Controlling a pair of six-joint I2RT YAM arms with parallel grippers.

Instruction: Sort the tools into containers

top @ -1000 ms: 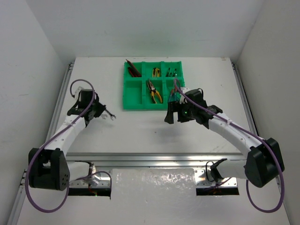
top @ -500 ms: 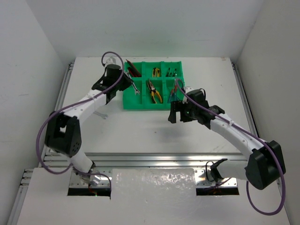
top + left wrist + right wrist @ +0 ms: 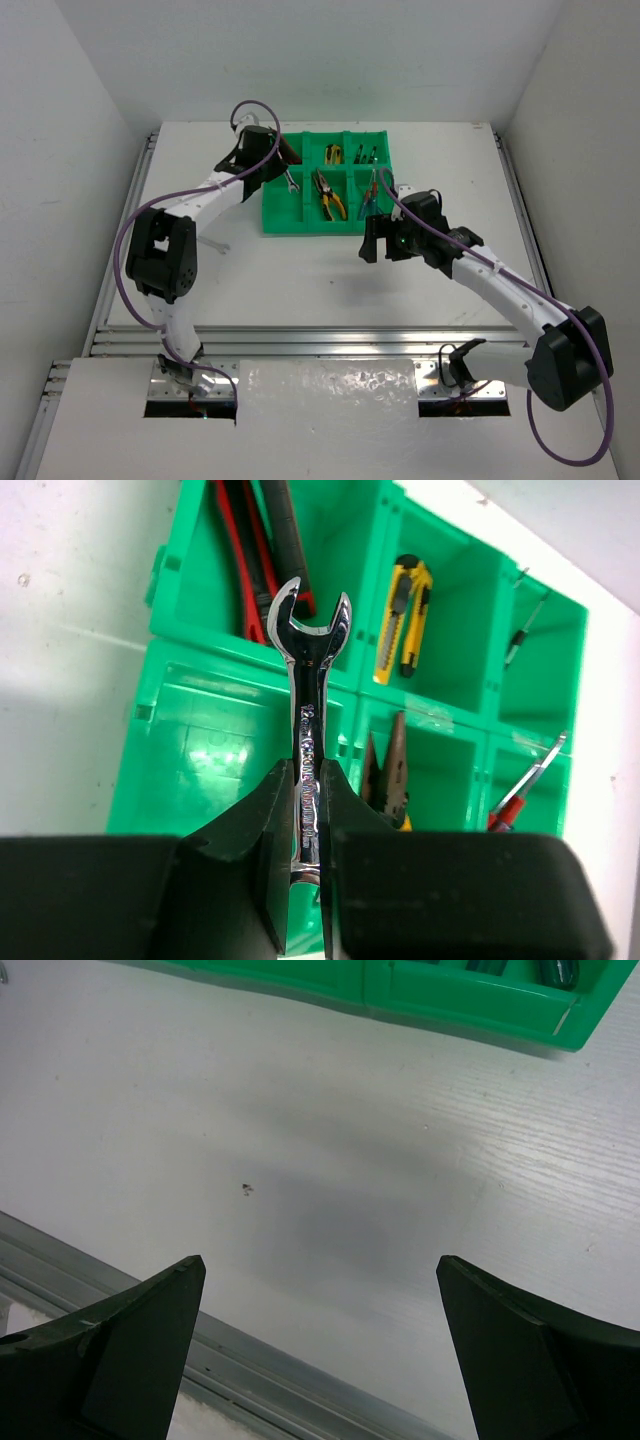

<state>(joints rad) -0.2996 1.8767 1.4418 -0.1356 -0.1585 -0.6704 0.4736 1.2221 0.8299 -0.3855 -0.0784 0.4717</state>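
As my left tool [image 3: 308, 780] clamped the silver wrench [image 3: 310, 680] by its shank, the open-ended head stuck out ahead of the fingers [image 3: 250, 820], over the wall between the two left-hand compartments of the green tray [image 3: 135, 780]. Beyond the wrench head, red and black handles [image 3: 250, 560] lay in the far-left compartment. To the right of that, ahead of the tool, a yellow utility knife [image 3: 400, 615] sat in the far-middle compartment. Just right of my fingers, the pliers [image 3: 385, 770] lay in the near-middle compartment, and further right a red-handled screwdriver [image 3: 525, 785] leaned in the near-right one. Seen from above, the left tool [image 3: 275, 172] hung over the tray's left side [image 3: 270, 225] with the wrench [image 3: 290, 183] slanting down from it. My right tool [image 3: 320, 1265] had its fingers wide apart and held nothing, hovering above bare white tabletop [image 3: 350, 1160], with the tray's near edge [image 3: 450, 1000] ahead of it.
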